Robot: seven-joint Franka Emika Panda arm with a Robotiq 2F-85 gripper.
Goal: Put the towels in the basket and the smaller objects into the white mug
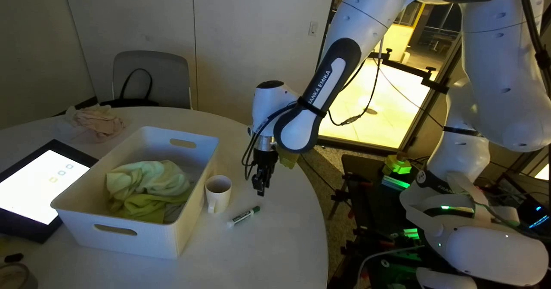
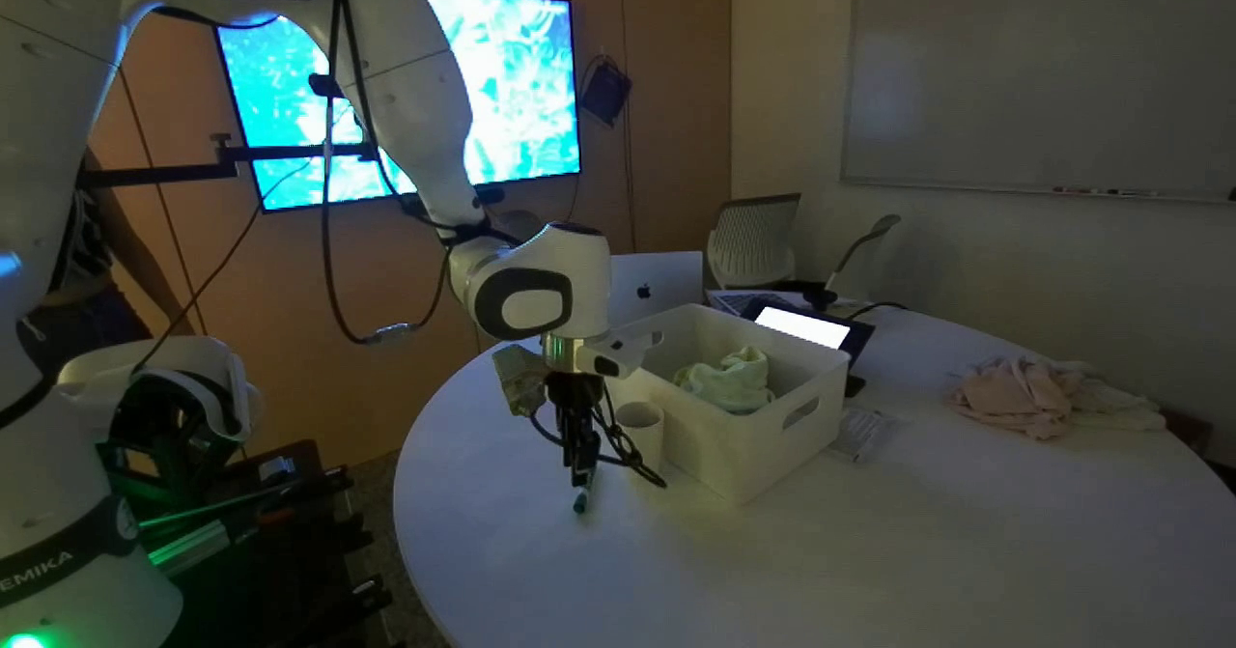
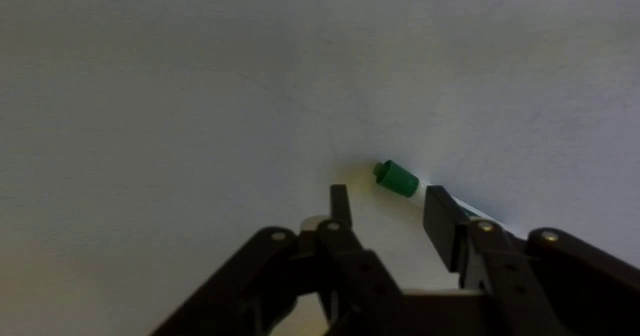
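Wrist view: gripper [image 3: 386,198] hangs over table [image 3: 175,125], fingers [image 3: 340,203] set apart with a moderate gap, gripping nothing. Marker [image 3: 398,180] lies flat on the table beneath; its green cap shows ahead of the gap, and one finger covers part of the barrel. Basket [image 1: 157,240] stands upright on the table; a slot is cut in each end wall. In both exterior views, mug [image 1: 219,197] stands upright just beside the basket's long wall; whether the two touch cannot be told. The mug's interior is too dark to read. The marker is on the same side, farther from the basket than the mug, cap end directed away from the basket. The gripper is also on this side, fingers downward, near the cap; in an exterior view, a space shows between fingertips and marker. Green towel [image 1: 148,190] is bunched inside the basket, below rim level; the number of pieces cannot be told. Pink towel [image 2: 1014,397] lies crumpled on the table, well apart from the basket. Display [image 1: 30,190], lit, is beside the basket, opposite the mug. In an exterior view, laptop [image 2: 666,281] and lit wall screen [image 2: 521,98] show farther back than the basket. Chair [image 1: 172,71] and dark bag [image 1: 133,103] are off the table, past the basket's far end.
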